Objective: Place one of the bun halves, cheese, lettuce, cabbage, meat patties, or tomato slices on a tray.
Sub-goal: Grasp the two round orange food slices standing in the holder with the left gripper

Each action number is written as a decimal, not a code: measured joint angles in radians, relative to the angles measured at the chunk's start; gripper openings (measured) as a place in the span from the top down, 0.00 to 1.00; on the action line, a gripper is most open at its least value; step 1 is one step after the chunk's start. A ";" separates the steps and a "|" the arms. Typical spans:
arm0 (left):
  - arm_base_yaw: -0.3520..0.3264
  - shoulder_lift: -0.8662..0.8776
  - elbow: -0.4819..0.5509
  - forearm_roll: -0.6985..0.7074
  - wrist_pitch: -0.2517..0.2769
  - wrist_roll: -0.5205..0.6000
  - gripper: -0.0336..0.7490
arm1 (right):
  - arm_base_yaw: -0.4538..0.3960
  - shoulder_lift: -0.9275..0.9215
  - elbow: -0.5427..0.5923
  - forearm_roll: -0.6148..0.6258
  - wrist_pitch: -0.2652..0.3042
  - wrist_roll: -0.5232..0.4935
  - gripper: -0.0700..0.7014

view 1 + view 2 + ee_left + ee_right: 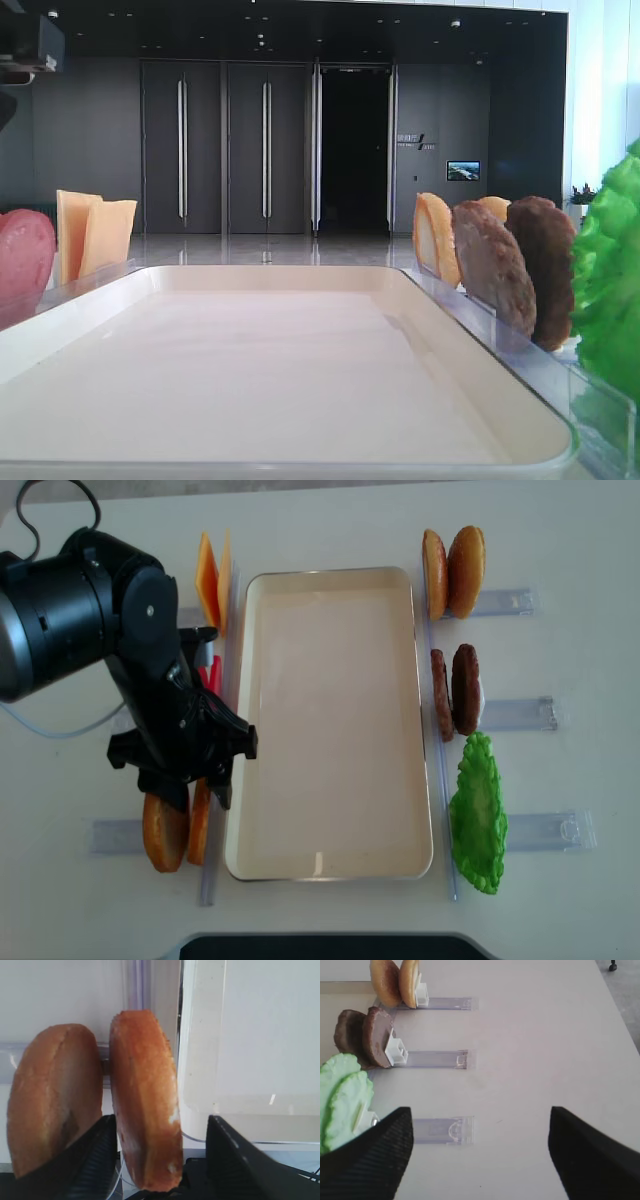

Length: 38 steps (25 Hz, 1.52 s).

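Observation:
Two golden-brown bun halves stand on edge in a clear rack left of the cream tray [330, 730]. My left gripper [161, 1130] is open around the right-hand bun half [145, 1100]; its left finger [95, 1160] sits between the two buns, and a gap shows before the right finger [240, 1160]. The other bun half [50, 1095] stands just outside the jaws. From above, the left gripper [185, 780] hangs over these buns [165, 835]. My right gripper [480, 1110] is open over bare table, with nothing between its fingers.
Cheese slices [210, 575] and a red tomato slice [213, 675] stand left of the tray. To its right stand two more bun halves [455, 570], two meat patties [455, 690] and green lettuce [478, 815], each in clear racks [440, 1059].

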 joint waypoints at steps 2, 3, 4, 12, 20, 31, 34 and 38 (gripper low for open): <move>0.000 0.000 0.000 0.000 -0.001 0.000 0.40 | 0.000 0.000 0.000 0.000 0.000 0.000 0.22; 0.000 0.000 0.000 0.000 -0.001 0.003 0.40 | 0.000 0.000 0.000 0.000 0.000 0.000 0.22; 0.000 0.000 0.000 0.000 -0.001 0.010 0.41 | 0.000 0.000 0.000 0.000 0.000 0.000 0.22; 0.000 0.000 0.000 -0.001 0.007 0.046 0.57 | 0.000 0.000 0.000 0.000 0.000 0.000 0.22; 0.000 0.000 0.000 0.011 0.023 0.047 0.78 | 0.000 0.000 0.000 0.000 0.000 0.000 0.22; 0.000 0.000 0.000 0.006 0.036 0.073 0.79 | 0.000 0.000 0.000 0.000 0.000 0.000 0.22; 0.000 -0.004 0.000 0.003 0.041 0.080 0.79 | 0.000 0.000 0.000 0.000 0.000 0.000 0.22; 0.000 -0.036 -0.010 -0.004 0.065 0.083 0.80 | 0.000 0.000 0.000 0.000 0.000 0.000 0.22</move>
